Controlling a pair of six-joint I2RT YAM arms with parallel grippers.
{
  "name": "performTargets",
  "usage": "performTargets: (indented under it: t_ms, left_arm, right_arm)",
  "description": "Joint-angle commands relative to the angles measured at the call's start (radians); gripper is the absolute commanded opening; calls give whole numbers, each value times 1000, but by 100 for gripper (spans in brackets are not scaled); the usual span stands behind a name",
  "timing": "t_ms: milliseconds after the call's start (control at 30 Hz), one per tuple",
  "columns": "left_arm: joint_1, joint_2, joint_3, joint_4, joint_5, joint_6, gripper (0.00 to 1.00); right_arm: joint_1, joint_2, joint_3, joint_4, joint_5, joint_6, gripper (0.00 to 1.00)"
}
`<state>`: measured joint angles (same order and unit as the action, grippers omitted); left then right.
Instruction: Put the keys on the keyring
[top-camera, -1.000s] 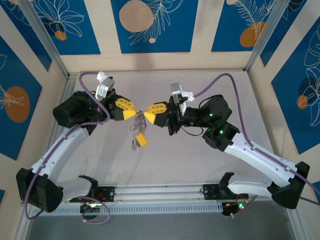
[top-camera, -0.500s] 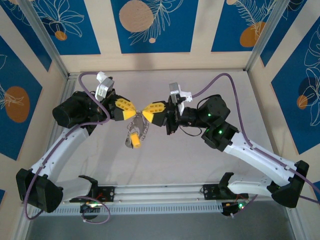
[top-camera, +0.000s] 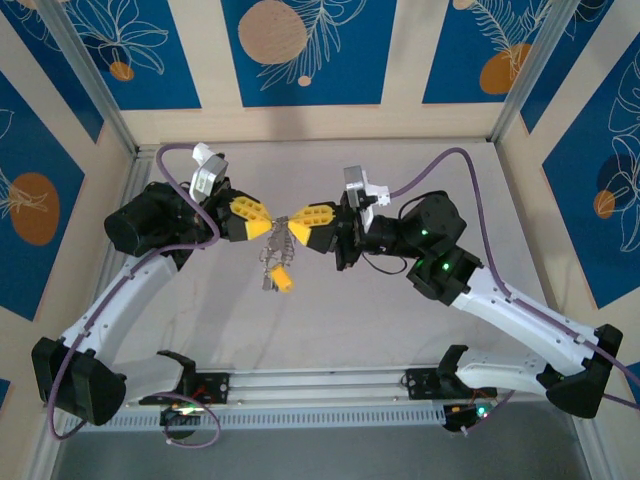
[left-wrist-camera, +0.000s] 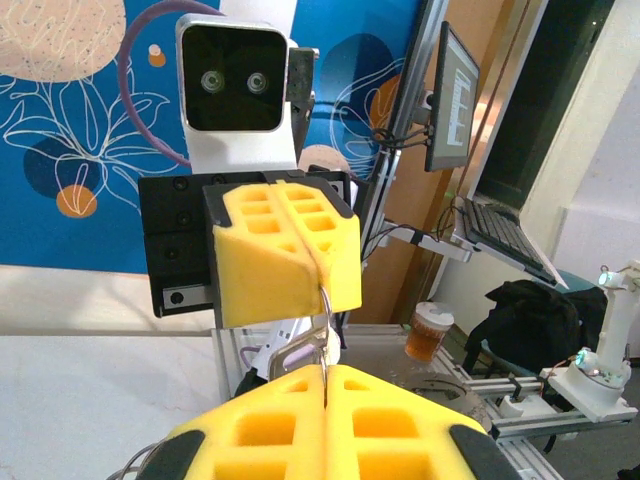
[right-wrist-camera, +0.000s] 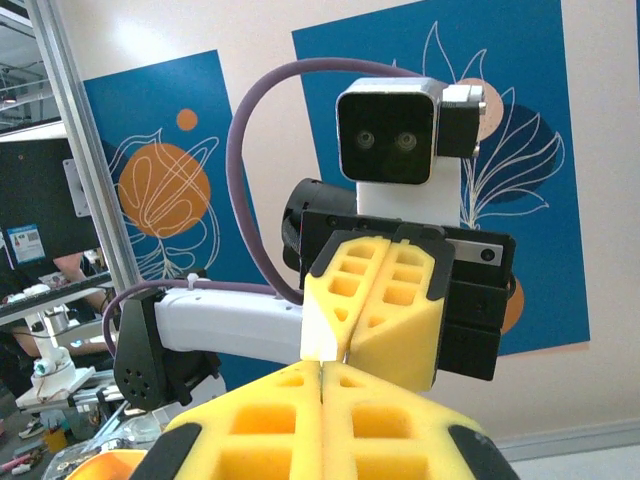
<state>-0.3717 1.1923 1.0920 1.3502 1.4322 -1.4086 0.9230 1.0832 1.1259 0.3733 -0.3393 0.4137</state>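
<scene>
Blue panels (top-camera: 300, 50) printed with white leaf outlines and orange discs alternate with pale wood strips around the cell, framed by slim aluminium posts. Below them lies the table (top-camera: 400, 310), a smooth, matt, pale grey sheet with a ribbed rail along its near edge. Across it the left arm (top-camera: 130, 290) and right arm (top-camera: 520, 315) curve inward in glossy white shells with black joints, each trailing a purple cable (top-camera: 440, 160), and meet nose to nose above the middle of the table.

The left pincer (top-camera: 270, 224) and right pincer (top-camera: 297, 226) are chunky yellow wedges waffled with square pockets. Each has its two halves pressed flat together, its tip almost touching the other's. Seen from the left wrist, the right pincer (left-wrist-camera: 322, 288) faces the left pincer (left-wrist-camera: 325, 375) (a boxy white camera sits above it). A thin grey wire of the keyring (left-wrist-camera: 326, 318) runs from one closed seam to the other, so both grip it.

From the right wrist, a pale sliver (right-wrist-camera: 320, 338) sits at the left pincer's tip; what it is I cannot tell. Under the meeting point the keyring hangs down, with small silvery keys (top-camera: 267, 281) and a blocky yellow tag (top-camera: 284, 280) dangling at its foot.
</scene>
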Motion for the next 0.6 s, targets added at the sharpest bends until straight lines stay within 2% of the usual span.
performTargets:
  t_ms: [0,567]
  left_arm:
    - [-9,-20,37,39,-27,-4,0]
    - [-8,-25,36,35,-26,-3,0]
  right_arm:
    - [8,9,29,1,22,-21,0]
    - [9,-23,17,-9,53,-48,0]
